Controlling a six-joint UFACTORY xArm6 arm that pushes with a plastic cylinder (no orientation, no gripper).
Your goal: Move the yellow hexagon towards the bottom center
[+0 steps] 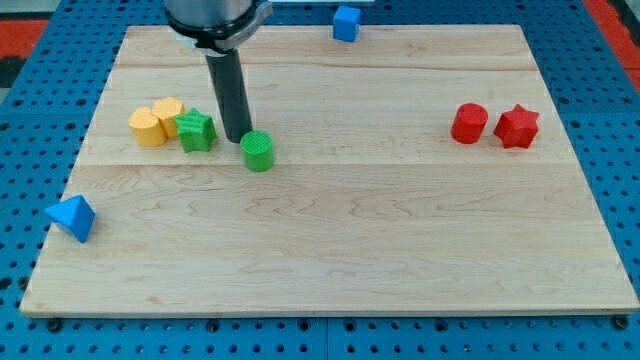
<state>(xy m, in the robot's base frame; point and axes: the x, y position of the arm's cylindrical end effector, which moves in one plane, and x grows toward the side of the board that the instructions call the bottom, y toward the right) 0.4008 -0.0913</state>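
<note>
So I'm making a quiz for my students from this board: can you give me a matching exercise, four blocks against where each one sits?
Column 1:
1. blue cube
2. blue pyramid-like block
3. green cylinder
4. red star-shaped block

Column 2:
a. just to the view's right of my tip
b. at the board's left edge, low in the view
c. at the view's right, beside the red cylinder
d. at the board's top edge

Pairs: 1-d, 2-b, 3-a, 4-c
</note>
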